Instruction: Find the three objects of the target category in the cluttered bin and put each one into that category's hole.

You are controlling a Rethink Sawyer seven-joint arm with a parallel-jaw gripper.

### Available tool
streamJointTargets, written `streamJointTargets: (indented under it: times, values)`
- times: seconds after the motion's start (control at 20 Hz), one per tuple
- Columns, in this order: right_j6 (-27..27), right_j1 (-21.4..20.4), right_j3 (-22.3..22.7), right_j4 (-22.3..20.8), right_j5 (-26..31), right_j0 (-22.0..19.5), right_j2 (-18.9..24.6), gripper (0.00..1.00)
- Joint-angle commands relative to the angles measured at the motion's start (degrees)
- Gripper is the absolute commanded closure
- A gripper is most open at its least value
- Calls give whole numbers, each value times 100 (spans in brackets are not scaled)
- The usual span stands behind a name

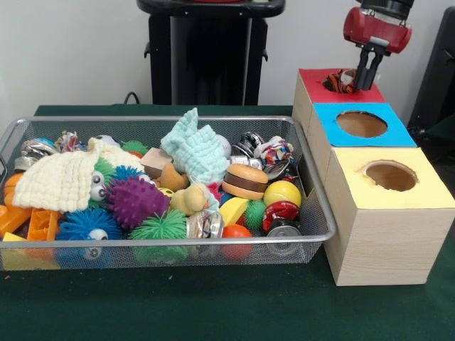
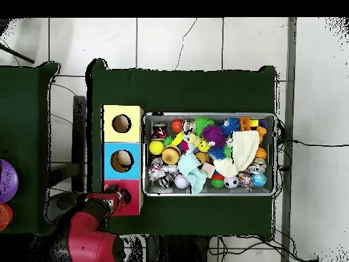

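At the upper right of the front view, the end effector [image 1: 369, 73] is hanging over the red box's hole [image 1: 340, 82], fingers apparently together, the striped tiger [image 1: 343, 84] sitting in it.

- I count three pale wooden boxes: red-topped [image 1: 340, 87], blue-topped [image 1: 361, 124], yellow-topped [image 1: 389, 177].
- I see one silver wire-mesh bin [image 1: 163, 245].
- I see two knitted cloths: cream [image 1: 60, 179], mint [image 1: 195, 150].

front camera facing robot across table, close-in, overhead looking straight down from farther, both sharing bin [image 1: 163, 245] [image 2: 208, 116], boxes [image 1: 387, 213] [image 2: 105, 153]
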Motion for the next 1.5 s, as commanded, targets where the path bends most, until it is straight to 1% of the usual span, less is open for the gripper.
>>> streamJointTargets:
  times: [0.05, 0.1, 0.2, 0.35, 0.4, 0.45, 0.5, 0.6, 0.7, 0.8, 0.95, 1.05, 1.15, 1.3, 1.5]
  values:
    - [2012, -364, 1001, -1208, -1429, -1758, 2062, 100]
    - [2054, -374, 1085, -1365, -1523, -1898, 2167, 100]
    - [2045, -396, 1120, -1446, -1506, -1996, 2220, 100]
    - [1821, -429, 1085, -1341, -1208, -1988, 2151, 100]
    - [1524, -464, 990, -1092, -719, -1803, 1881, 100]
    - [1360, -507, 917, -974, -435, -1675, 1679, 100]
    - [1051, -570, 755, -798, 140, -1353, 1189, 100]
    - [783, -639, 464, -698, 1087, -834, 285, 100]
    - [655, -979, 367, -990, 1667, -943, -3, 100]
    - [642, -1123, 456, -1147, 1626, -1230, 199, 100]
    - [635, -1167, 544, -1237, 1410, -1570, 534, 100]
    - [671, -1139, 496, -1285, 1382, -1625, 622, 100]
    - [690, -1207, 471, -1340, 1388, -1674, 693, 100]
    - [722, -1201, 244, -1341, 1743, -1587, 573, 100]
    - [756, -1187, 184, -1311, 1758, -1643, 650, 100]
